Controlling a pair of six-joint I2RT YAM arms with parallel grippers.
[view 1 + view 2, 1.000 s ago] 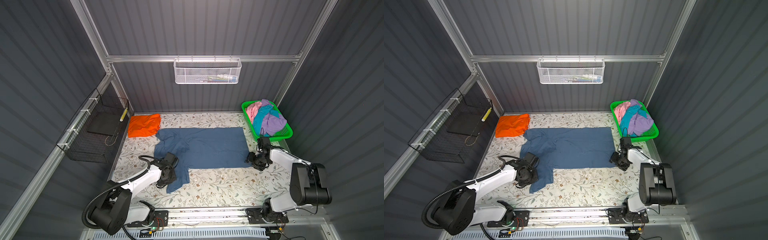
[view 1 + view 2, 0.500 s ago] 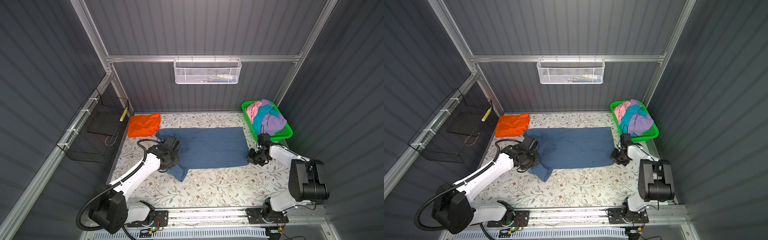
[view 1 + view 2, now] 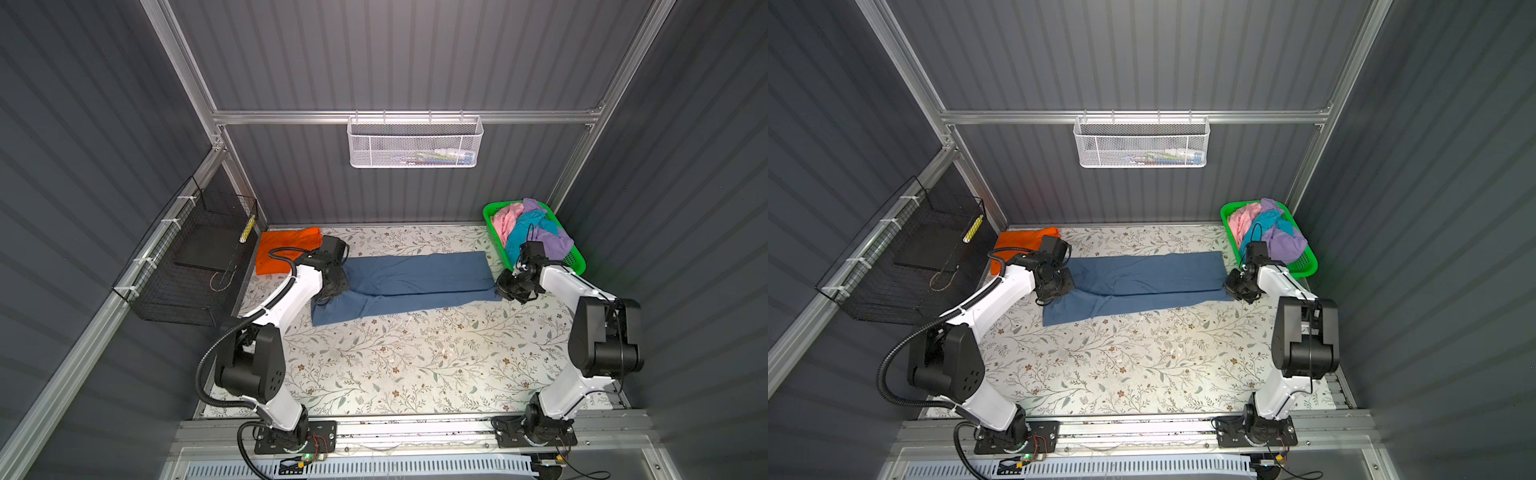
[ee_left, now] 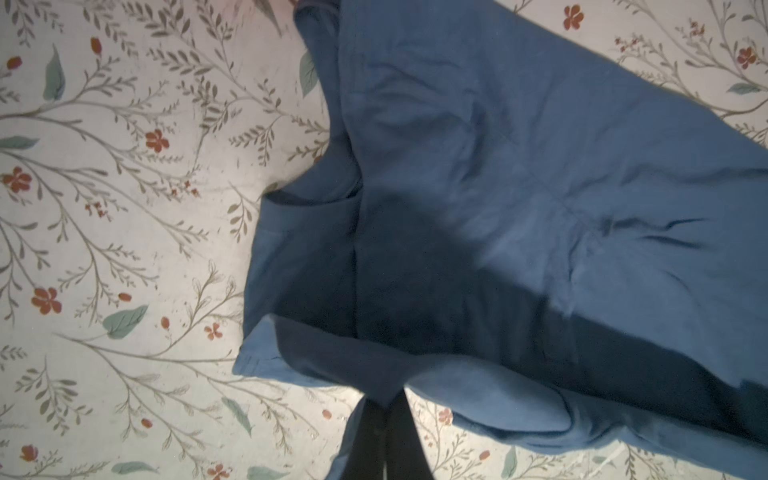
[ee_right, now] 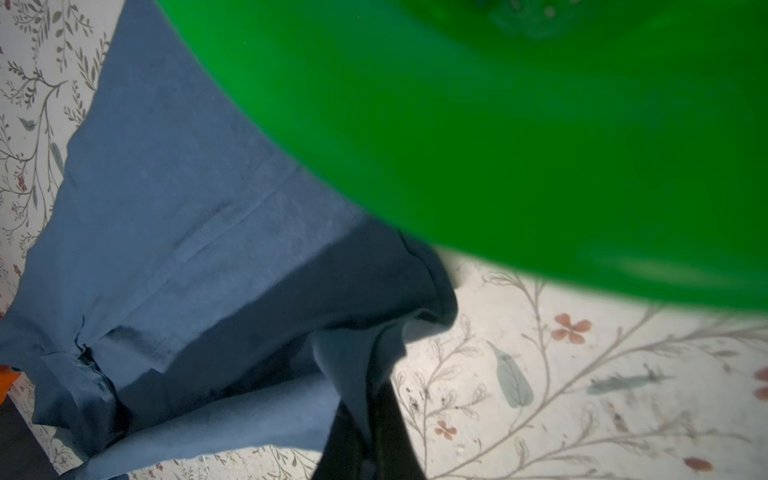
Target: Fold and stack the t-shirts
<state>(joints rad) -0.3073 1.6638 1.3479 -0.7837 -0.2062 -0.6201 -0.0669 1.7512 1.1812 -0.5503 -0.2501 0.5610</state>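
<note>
Currently, the left gripper (image 4: 380, 440) is pressed together on a pinch of the dusty blue t-shirt (image 4: 498, 166). In the left wrist view, the cloth rises from the table cover to the dark fingers. The right gripper (image 5: 370, 436) is likewise clamped on an edge of the same shirt, and the fabric bunches upward between its fingers.

In both top views, the left gripper (image 3: 332, 286) holds the left end of the shirt, and the right gripper (image 3: 513, 286) holds its near right corner. The dusty blue t-shirt (image 3: 415, 276) lies stretched between them as a long band across the far half of the floral table cover (image 3: 395, 361). One flap spreads toward the front at the left end.

Behind the left gripper, an orange t-shirt (image 3: 282, 249) lies folded in the far left corner, apart from the blue shirt. Just beside the right gripper stands a green basket (image 3: 579, 264). It holds a pink shirt (image 3: 507, 218), a turquoise shirt (image 3: 519, 239) and a lilac shirt (image 3: 555, 241), all crumpled together.

A black wire basket (image 3: 195, 266) hangs on the left wall. A white mesh basket (image 3: 415, 141) hangs on the rear rail.
</note>
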